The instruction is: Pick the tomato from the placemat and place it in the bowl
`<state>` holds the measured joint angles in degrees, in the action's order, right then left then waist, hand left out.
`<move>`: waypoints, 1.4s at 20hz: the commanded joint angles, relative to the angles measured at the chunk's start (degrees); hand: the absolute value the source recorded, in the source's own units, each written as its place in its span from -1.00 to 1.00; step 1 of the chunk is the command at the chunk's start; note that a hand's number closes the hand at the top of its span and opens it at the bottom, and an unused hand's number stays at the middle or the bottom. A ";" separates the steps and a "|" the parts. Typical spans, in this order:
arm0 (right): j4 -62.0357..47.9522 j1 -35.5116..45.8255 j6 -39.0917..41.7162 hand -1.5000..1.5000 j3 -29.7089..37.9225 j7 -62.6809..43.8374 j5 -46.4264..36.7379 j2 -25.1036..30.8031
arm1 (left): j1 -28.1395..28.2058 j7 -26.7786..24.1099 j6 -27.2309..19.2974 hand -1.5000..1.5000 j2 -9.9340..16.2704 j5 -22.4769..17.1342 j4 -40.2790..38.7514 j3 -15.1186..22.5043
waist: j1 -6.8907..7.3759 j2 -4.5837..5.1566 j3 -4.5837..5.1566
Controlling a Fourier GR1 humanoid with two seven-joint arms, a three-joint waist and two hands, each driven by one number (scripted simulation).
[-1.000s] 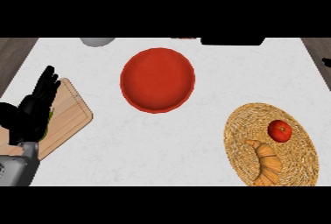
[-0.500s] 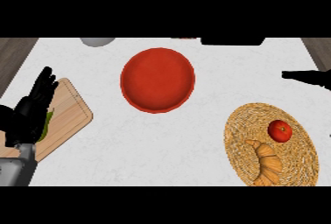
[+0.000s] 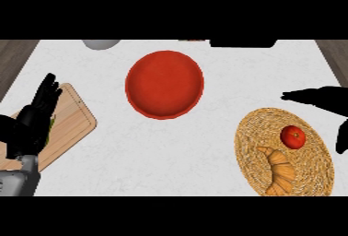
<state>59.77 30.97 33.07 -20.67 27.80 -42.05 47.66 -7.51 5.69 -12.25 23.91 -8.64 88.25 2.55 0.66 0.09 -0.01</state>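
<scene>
The tomato point(image 3: 293, 137) sits on the woven round placemat point(image 3: 253, 152) at the right of the counter, toward the mat's upper part, with a croissant point(image 3: 280, 168) lying just below it and apart from it. Nothing touches the tomato; it is not yet picked.

My right hand point(image 3: 319, 95) comes in from the right edge, above and to the right of the tomato, its fingers stretched out flat toward the left, holding nothing. It is near the mat's upper rim but not over the tomato. I judge this to be the approach: the hand is spread so that it can drop around the fruit, and the croissant's nearness means I should come from the top side to avoid nudging it.

The red bowl point(image 3: 165, 83) waits up and to the left, well apart from the mat, with bare counter point(image 3: 170, 156) between, so the carry should be unobstructed.

My left hand point(image 3: 32, 124) rests at the left edge over a wooden cutting board point(image 3: 73, 120), fingers up and relaxed, grasping nothing, out of the way. A grey round object point(image 3: 102, 44) shows at the top edge; I cannot tell what it is.
</scene>
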 commanded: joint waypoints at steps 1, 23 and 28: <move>3.13 -3.02 -2.73 -1.00 1.81 -0.26 -3.12 -1.79 | -0.74 -2.65 0.27 0.00 -2.40 1.65 -3.63 -1.14 | -0.75 -0.11 0.02; -1.02 -7.52 -8.80 -1.00 7.88 3.22 -17.25 -11.38 | 2.67 0.34 6.21 0.00 -4.56 4.82 1.35 -6.89 | -0.46 -0.12 0.02; -10.19 -7.23 -17.32 -1.00 9.48 6.28 -21.17 -13.93 | -0.92 -2.26 5.90 0.00 -6.61 7.25 -3.60 -6.86 | -0.45 -0.04 0.00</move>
<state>52.37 24.18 18.88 -12.28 33.04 -60.82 35.23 -9.14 6.29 -6.75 18.58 -2.86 86.50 -3.82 0.21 0.04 -0.01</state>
